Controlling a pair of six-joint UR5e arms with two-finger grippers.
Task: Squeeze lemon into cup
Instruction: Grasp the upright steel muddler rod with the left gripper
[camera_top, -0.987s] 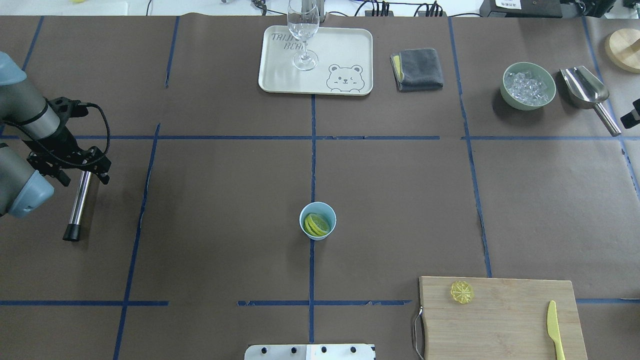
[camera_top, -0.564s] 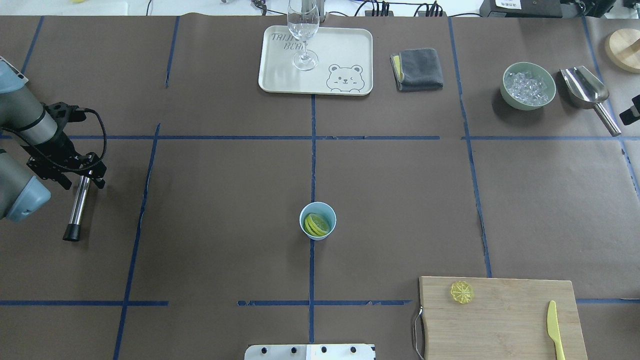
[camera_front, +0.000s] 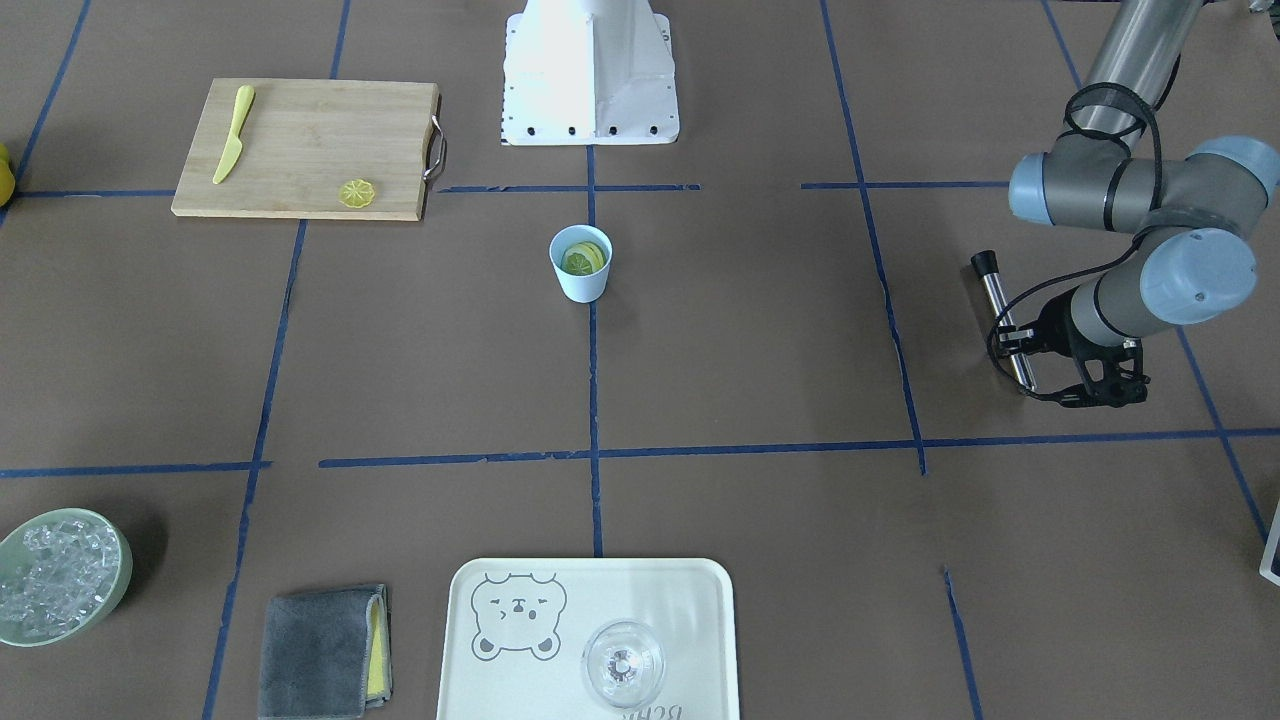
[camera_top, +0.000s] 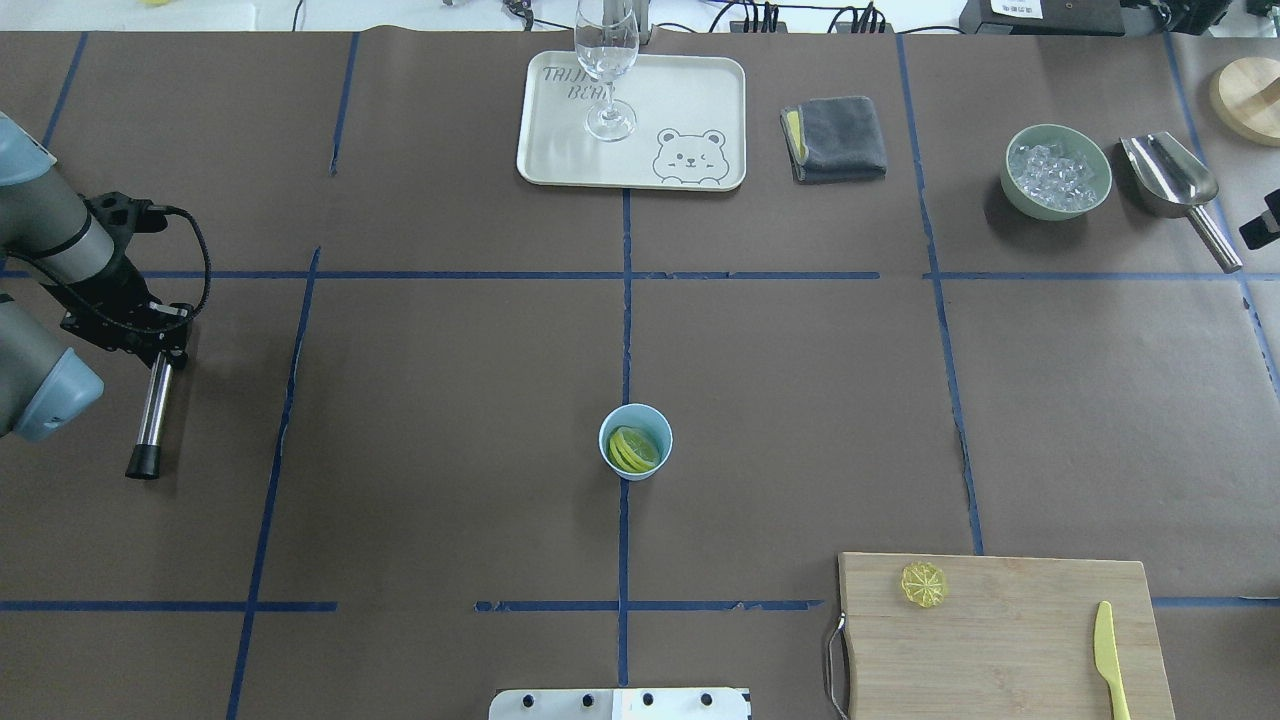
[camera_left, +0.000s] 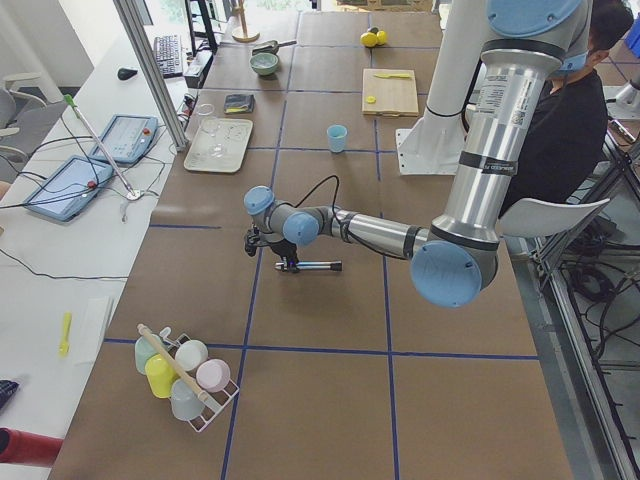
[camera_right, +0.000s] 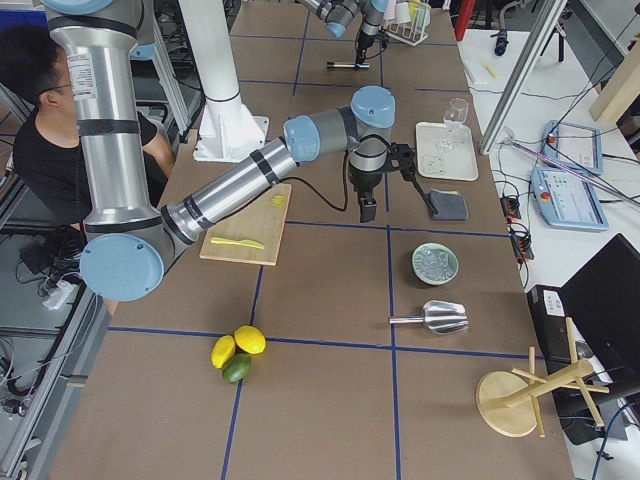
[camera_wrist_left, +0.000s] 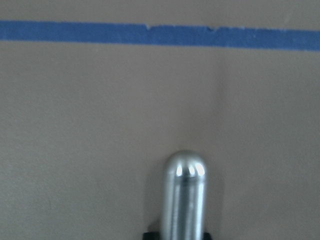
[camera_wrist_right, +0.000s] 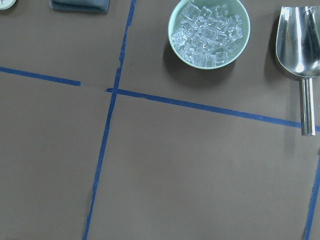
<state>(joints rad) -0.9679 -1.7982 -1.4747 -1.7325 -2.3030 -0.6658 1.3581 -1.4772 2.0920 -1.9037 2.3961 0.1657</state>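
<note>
1. Table (camera_top: 800, 400): covered in brown paper and divided into fields by blue tape lines.

2. Left arm (camera_top: 40, 230): enters at the robot's left edge of the table. The left gripper (camera_top: 160, 340) sits low over one end of the rod. The wrist view shows only the rod's rounded tip and no fingers, but the gripper is partly open around the rod; whether it is clamped on the rod cannot be told.

3. Right arm (camera_right: 230, 185): reaches out over the robot's right part of the table. The right gripper (camera_right: 368, 212) hangs above the paper near the bowl, and its fingers are spread wide.

4. Board (camera_top: 1000, 640): wooden, at the near right corner on the robot's side.

5. Tray (camera_top: 690, 100): cream with a bear print, at the far edge on the centre line.

6. Cloth (camera_top: 840, 140): grey, folded, just right of the tray.

7. Bowl (camera_top: 1050, 213): pale green and filled with ice, at the far right.

8. Scoop (camera_top: 1170, 175): steel, beside the bowl.

9. Rod (camera_top: 155, 410): steel with a black end cap, lying flat on the paper.

10. Glass (camera_top: 607, 60): clear, upright on the tray.

11. Cup (camera_front: 580, 285): light blue, upright on the centre tape line, well apart from both grippers.

12. Knife (camera_top: 1106, 655): yellow, on the board's right side.

13. Lemon (camera_top: 635, 450): inside the cup, tilted against its wall.

14. Slice (camera_top: 924, 584): flat on the board's far left corner.
</note>
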